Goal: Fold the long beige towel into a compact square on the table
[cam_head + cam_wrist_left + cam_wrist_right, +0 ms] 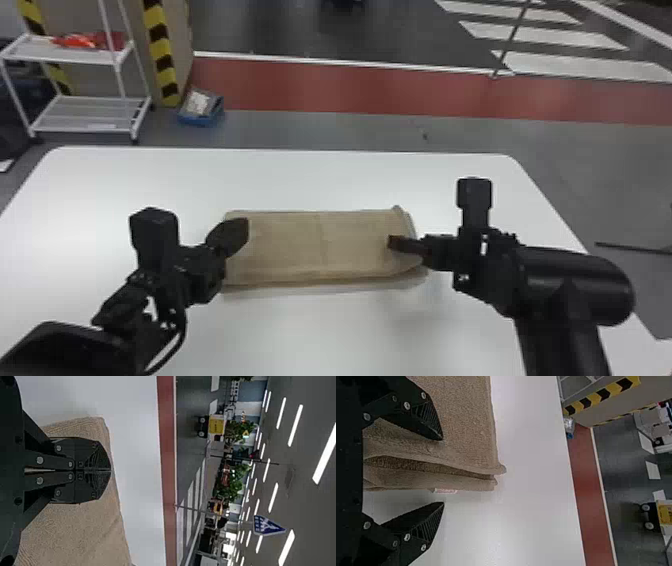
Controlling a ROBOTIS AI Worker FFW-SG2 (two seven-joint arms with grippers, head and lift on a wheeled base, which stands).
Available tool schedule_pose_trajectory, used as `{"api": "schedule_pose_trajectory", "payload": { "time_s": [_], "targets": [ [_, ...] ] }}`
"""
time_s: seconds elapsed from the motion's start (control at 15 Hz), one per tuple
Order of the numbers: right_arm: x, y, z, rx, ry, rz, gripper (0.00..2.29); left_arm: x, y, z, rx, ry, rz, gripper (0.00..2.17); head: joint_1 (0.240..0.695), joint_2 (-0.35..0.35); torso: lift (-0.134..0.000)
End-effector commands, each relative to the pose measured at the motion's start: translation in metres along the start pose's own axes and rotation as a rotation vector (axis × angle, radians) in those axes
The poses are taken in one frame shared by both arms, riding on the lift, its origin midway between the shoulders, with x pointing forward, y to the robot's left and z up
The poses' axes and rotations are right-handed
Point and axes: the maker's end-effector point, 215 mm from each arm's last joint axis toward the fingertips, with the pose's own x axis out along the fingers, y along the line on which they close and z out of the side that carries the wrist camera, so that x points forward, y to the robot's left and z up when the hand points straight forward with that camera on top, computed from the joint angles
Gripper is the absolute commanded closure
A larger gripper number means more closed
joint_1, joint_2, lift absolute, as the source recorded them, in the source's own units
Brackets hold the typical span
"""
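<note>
Beige towel, nubbly texture, layered into soft-edged oblong.

- The beige towel lies on the white desk as a wide, folded rectangle, its layers uneven at the right end.
- The left gripper is over the towel's left end, the right gripper at its right end.
- Beyond the desk, a white rack holds red and orange items; a blue box sits near it on the floor.

Beige towel, folded, on table
</note>
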Motion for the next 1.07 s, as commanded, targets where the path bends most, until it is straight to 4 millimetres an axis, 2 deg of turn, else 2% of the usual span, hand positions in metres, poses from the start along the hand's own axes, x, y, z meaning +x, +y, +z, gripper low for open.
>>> {"api": "schedule_pose_trajectory", "payload": {
  "time_s": [0.0, 0.13, 0.27, 0.33, 0.4, 0.6, 0.87, 1.0],
  "targets": [
    [0.001, 0.002, -0.012, -0.006, 0.045, -0.007, 0.48, -0.001, 0.003, -0.01, 0.007, 0.034, 0.008, 1.71, 0.695, -0.159, -0.123],
    [0.0, 0.003, -0.017, -0.001, 0.064, -0.006, 0.72, -0.003, 0.006, -0.009, -0.001, 0.03, 0.011, 1.71, 0.695, -0.152, -0.123],
    [0.0, 0.006, -0.016, 0.004, 0.064, 0.007, 1.15, -0.005, 0.005, -0.013, -0.003, 0.036, 0.012, 1.71, 0.695, -0.148, -0.123],
    [-0.002, 0.007, -0.015, 0.006, 0.059, 0.013, 1.28, -0.007, 0.004, -0.012, -0.003, 0.034, 0.011, 1.71, 0.695, -0.147, -0.123],
    [-0.005, 0.013, -0.013, 0.006, 0.046, 0.028, 1.33, -0.008, 0.002, -0.007, -0.001, 0.028, 0.008, 1.71, 0.695, -0.145, -0.123],
    [-0.014, 0.025, 0.0, 0.008, -0.005, 0.063, 1.33, -0.011, 0.001, -0.01, 0.002, 0.033, 0.009, 1.71, 0.695, -0.139, -0.123],
    [-0.031, 0.028, 0.025, 0.026, -0.059, 0.084, 1.34, -0.012, -0.002, -0.011, 0.001, 0.036, -0.017, 1.71, 0.695, -0.133, -0.123],
    [-0.036, 0.031, 0.03, 0.024, -0.065, 0.089, 1.33, -0.01, -0.006, -0.013, 0.004, 0.04, -0.039, 1.71, 0.695, -0.138, -0.123]
  ]
}}
